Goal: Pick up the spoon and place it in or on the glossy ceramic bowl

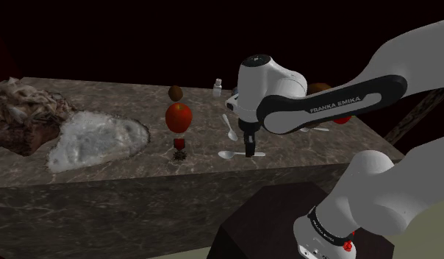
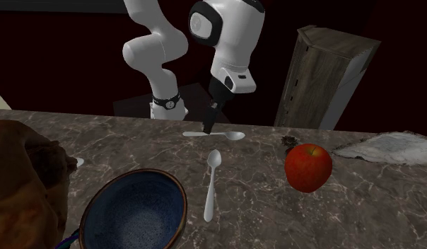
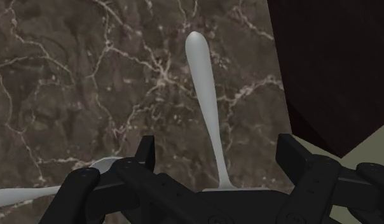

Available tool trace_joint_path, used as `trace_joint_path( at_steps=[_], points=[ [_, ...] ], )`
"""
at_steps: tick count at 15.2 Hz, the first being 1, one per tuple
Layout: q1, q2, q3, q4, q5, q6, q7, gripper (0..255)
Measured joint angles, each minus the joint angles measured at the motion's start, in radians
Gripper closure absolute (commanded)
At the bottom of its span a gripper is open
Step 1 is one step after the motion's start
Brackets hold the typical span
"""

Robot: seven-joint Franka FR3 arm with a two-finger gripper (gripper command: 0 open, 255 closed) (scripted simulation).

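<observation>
Three spoons lie on the marble counter (image 2: 290,212); every place below is taken from the red apple (image 2: 308,167).

1. Edge spoon (image 2: 215,134): pale and lying flat along the counter's rim on the stand's side. It is beyond the apple and to the second exterior view's left of it. My gripper (image 2: 208,127) stands upright over its handle. In the wrist view the handle runs out from between my fingers (image 3: 146,153), which stand apart, one on each side and neither touching it (so nothing is held).

2. Second spoon (image 2: 213,184): pale and flat on the counter, near the apple on the second exterior view's left. Its bowl end points toward the edge spoon.

3. Blue glazed bowl (image 2: 134,209): it has a brown rim and a glossy inside. It sits farther to the second exterior view's left of the apple than the second spoon, and nearer that camera.

4. Small dark object (image 1: 180,147): just beside the apple (what it is I cannot tell).

5. White crumpled mass (image 1: 95,138): near the apple, on the shoulder view's left.

6. Brown rounded thing (image 1: 176,93): just behind the apple in the shoulder view.

7. Small white bottle (image 1: 218,87): behind the apple, to the shoulder view's right.

8. Wooden cabinet (image 2: 325,71): beyond the apple, past the counter.
</observation>
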Motion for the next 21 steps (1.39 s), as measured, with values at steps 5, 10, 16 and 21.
trace_joint_path(
  at_steps=[5, 10, 16, 21],
  points=[
    [-0.011, 0.040, -0.008, -0.046, -0.024, 0.085, 0.005, 0],
    [-0.014, 0.051, -0.009, -0.055, -0.029, 0.105, 0.007, 0],
    [-0.014, 0.051, -0.009, -0.055, -0.029, 0.106, 0.007, 255],
    [-0.014, 0.051, -0.009, -0.055, -0.029, 0.106, 0.007, 255]
  ],
)
